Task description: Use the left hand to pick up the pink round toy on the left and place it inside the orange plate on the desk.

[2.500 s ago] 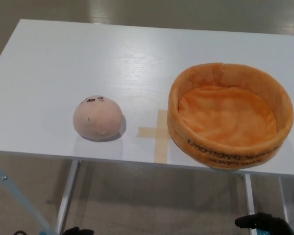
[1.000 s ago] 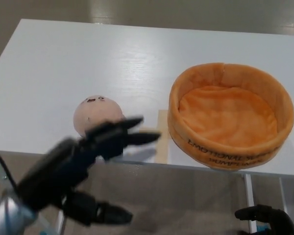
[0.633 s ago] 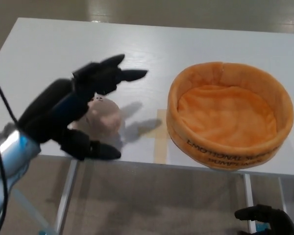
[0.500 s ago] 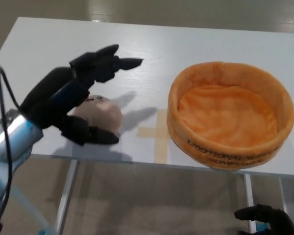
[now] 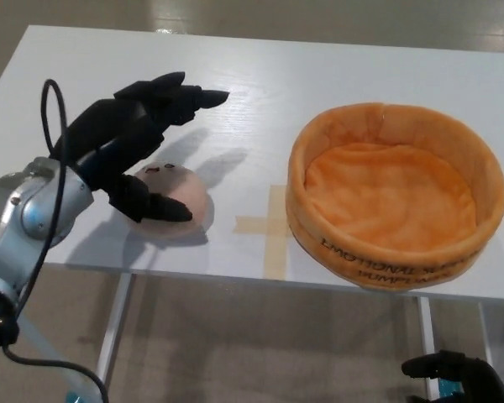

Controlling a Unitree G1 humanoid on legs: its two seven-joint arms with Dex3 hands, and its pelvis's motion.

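Observation:
The pink round toy (image 5: 189, 199) lies near the front edge of the white desk (image 5: 319, 92), left of centre, partly covered by my left hand. My left hand (image 5: 133, 143) hovers over it, open, two fingers (image 5: 193, 94) stretched out past the toy's far side and the thumb (image 5: 161, 208) in front of it. The orange plush plate (image 5: 395, 193) sits on the right, empty, with black lettering on its front wall. My right hand (image 5: 454, 374) hangs low below the desk edge at the bottom right; its fingers look curled.
A tan tape cross (image 5: 269, 225) marks the desk between toy and plate. A black cable (image 5: 50, 109) loops from my left forearm. Metal desk legs (image 5: 116, 323) show below the front edge.
My left hand rose from below the desk edge, swung up over the toy and now hovers there. The view has tilted slightly.

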